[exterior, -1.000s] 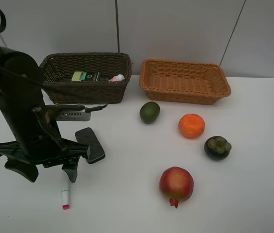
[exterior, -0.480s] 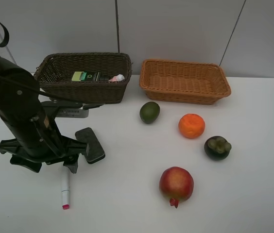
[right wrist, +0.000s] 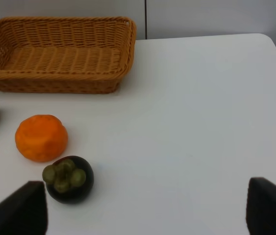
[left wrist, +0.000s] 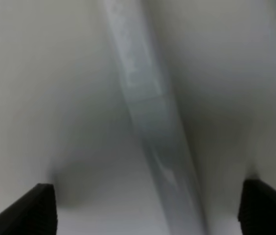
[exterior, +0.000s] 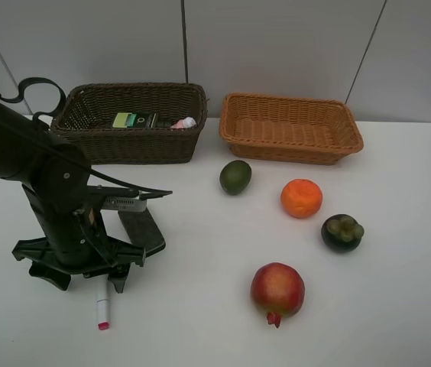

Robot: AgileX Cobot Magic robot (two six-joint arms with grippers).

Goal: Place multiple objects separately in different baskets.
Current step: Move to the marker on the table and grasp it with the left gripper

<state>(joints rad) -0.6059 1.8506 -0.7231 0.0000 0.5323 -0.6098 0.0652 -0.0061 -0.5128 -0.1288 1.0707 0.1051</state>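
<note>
1. The left pincer (exterior: 82, 277) stands wide-jawed around the white marker (exterior: 103, 304); the black flat case (exterior: 147, 231) crowds just beside it.
2. Bare surface (exterior: 399, 306) lies open right of the pomegranate (exterior: 277, 289), toward the front edge.

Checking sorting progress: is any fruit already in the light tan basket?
No, the tan basket shows only bare weave inside in the exterior high view.

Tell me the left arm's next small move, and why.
Probably close the left gripper on the white marker. The wrist view shows the marker's barrel running between the two open fingertips, close to the table, and the high view shows the gripper low over the marker's upper end. Blur hides whether the fingers are level with the barrel, so a slight descent may be needed first.
</note>
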